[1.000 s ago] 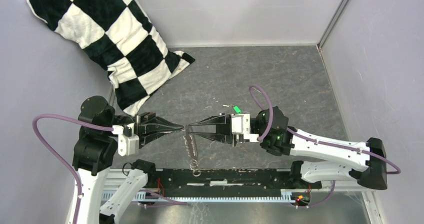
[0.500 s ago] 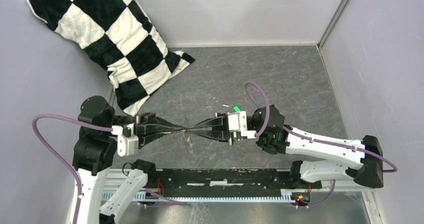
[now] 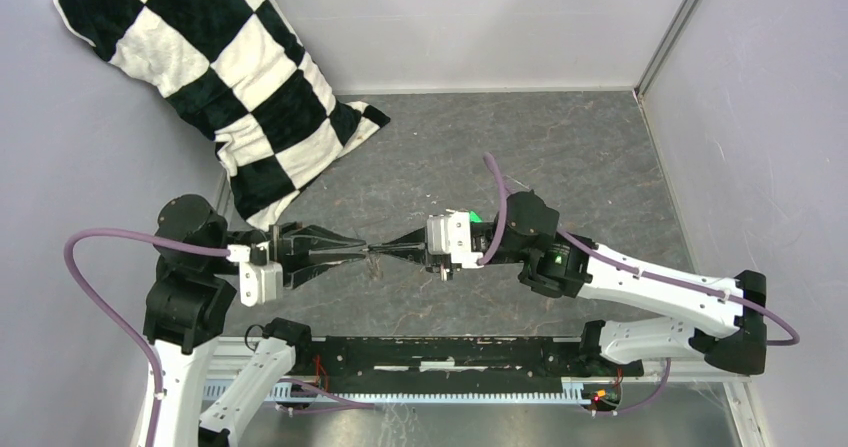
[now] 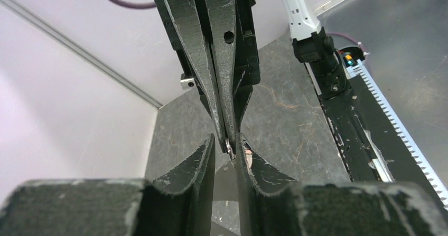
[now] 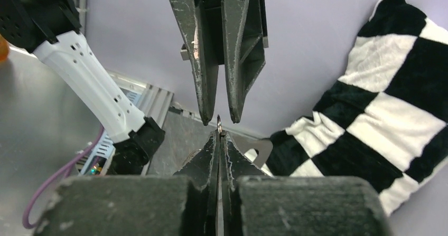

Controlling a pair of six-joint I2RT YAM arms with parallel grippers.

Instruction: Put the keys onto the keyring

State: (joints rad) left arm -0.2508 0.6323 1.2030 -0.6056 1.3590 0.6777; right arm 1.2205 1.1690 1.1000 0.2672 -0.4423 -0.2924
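Note:
My two grippers meet tip to tip above the middle of the table. The right gripper [image 3: 379, 253] [image 5: 218, 134] is shut on the keyring [image 5: 218, 122], a thin silvery edge poking out of its tips. The left gripper [image 3: 361, 253] [image 4: 226, 141] is open by a narrow gap, and the right gripper's shut tips reach into that gap. In the left wrist view a glint of the keyring [image 4: 228, 145] shows between the jaws. The key with its green tag [image 3: 471, 217] lies on the table beside the right wrist, partly hidden by it.
A black-and-white checked pillow [image 3: 220, 77] leans in the back left corner, also in the right wrist view [image 5: 391, 88]. Grey walls close in the back and both sides. A black rail [image 3: 450, 352] runs along the table's near edge between the arm bases.
The right gripper has moved left and shut on the keyring. The left gripper, shut before, has opened a little. The keyring's hanging part still shows below the tips.

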